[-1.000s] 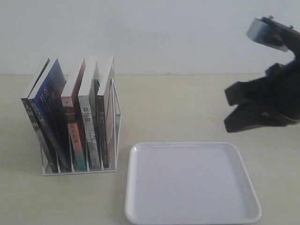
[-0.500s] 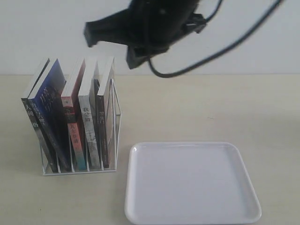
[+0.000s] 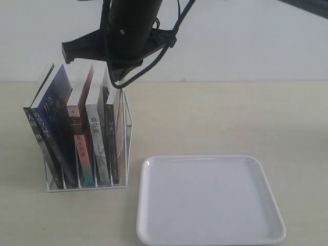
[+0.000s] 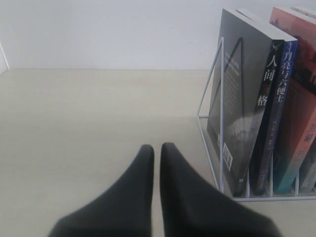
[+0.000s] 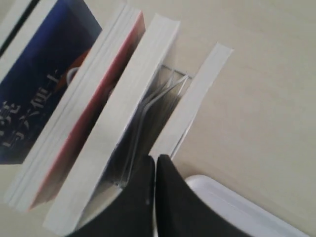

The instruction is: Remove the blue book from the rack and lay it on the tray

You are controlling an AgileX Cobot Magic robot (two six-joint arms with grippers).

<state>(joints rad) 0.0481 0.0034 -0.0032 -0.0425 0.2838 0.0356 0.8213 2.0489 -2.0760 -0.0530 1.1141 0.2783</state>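
The blue book (image 3: 54,110) stands leaning in the second slot from the left of the white wire rack (image 3: 127,123). Its spine (image 4: 278,98) shows in the left wrist view and its cover (image 5: 42,79) in the right wrist view. My right gripper (image 3: 115,69) hangs shut just above the book tops (image 5: 155,159), over the rack's right-hand slots and not over the blue book. My left gripper (image 4: 154,147) is shut and empty, low over the table beside the rack (image 4: 212,89); the exterior view does not show it. The white tray (image 3: 210,200) lies empty to the right of the rack.
A black-grey book (image 3: 36,97) leans against the blue book's left side. A pink-red-spined book (image 3: 79,123) and two more books fill the slots to its right. A black cable (image 3: 169,31) trails from the right arm above the rack. The tray's corner (image 5: 237,207) lies near the rack.
My right arm has swung from the right side of the table, across the middle, to just above the rack. The books, rack and tray have not moved.
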